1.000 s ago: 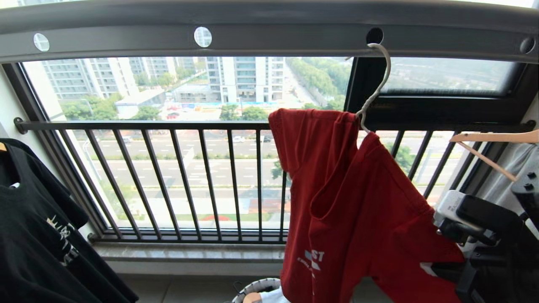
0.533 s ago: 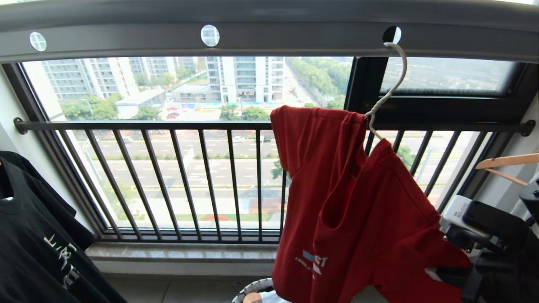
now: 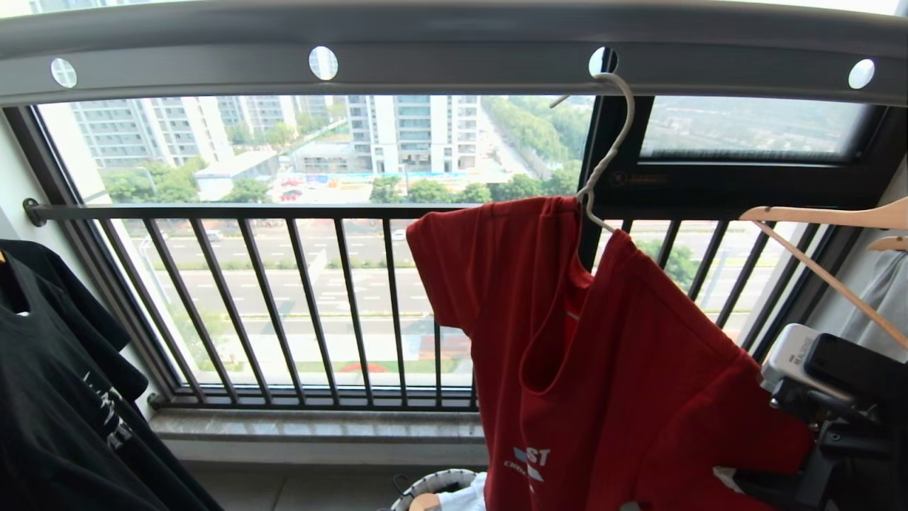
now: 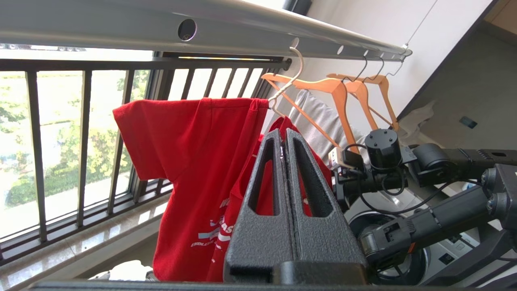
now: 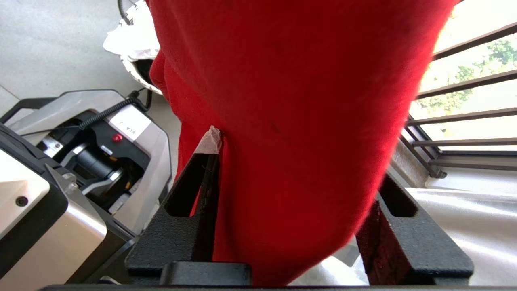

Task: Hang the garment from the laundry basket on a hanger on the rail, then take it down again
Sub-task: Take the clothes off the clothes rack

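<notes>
- Red garment (image 3: 610, 369) on wire hanger (image 3: 606, 142), hooked in rail (image 3: 454, 50); chest print "ST" legible.
- Right gripper (image 5: 297, 190) at 4 o'clock, fingers spread around hem.
- Left gripper (image 4: 284, 137) pressed together, empty.

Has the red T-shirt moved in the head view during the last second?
Yes. The red T-shirt has swung left: its sleeve now covers the upper part of a window railing bar that was clear of it before.

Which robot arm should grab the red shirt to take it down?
Probably the right. The right gripper is open with the red shirt hanging between its fingers. The left gripper is shut and sits back from the shirt.
</notes>
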Tool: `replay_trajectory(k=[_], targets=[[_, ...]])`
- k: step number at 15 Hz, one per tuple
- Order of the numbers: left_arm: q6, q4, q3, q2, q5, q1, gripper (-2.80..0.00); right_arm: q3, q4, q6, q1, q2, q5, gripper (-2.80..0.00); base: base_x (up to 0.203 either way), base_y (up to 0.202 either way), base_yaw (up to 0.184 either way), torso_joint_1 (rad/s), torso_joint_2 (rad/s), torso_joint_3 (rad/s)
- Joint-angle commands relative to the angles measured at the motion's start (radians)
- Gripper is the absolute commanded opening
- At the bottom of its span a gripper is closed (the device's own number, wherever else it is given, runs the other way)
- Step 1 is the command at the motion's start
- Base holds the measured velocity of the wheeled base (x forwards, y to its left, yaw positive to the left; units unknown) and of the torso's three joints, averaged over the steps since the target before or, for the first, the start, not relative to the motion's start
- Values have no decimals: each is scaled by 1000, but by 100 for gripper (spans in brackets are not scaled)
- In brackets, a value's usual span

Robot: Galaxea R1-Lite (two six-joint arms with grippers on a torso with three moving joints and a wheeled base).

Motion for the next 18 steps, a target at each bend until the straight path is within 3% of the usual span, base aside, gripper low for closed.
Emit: replay_trajectory(k=[1, 5, 6, 9, 13, 17, 18], targets=[[-4, -1, 0, 0, -5, 0, -280, 9, 2, -1, -1, 8, 1, 0, 0, 0, 0, 0, 0, 0], [-4, -1, 0, 0, -5, 1, -280, 19, 4, -4, -7, 20, -4, 0, 0, 0, 0, 0, 0, 0], [-4, -1, 0, 0, -5, 2, -280, 23, 6, -6, -10, 16, -4, -280, 0, 0, 0, 0, 0, 0], [-2, -1, 0, 0, -5, 2, -280, 22, -8, -1, -10, 36, 3, -280, 0, 0, 0, 0, 0, 0], [-2, -1, 0, 0, -5, 2, -280, 29, -185, 3, -10, 138, 74, -280, 0, 0, 0, 0, 0, 0], [-2, -1, 0, 0, -4, 2, -280, 36, -186, 3, -20, 108, 39, -280, 0, 0, 0, 0, 0, 0], [-2, -1, 0, 0, -4, 2, -280, 43, -186, -4, -24, 102, 22, 0, 0, 0, 0, 0, 0, 0]])
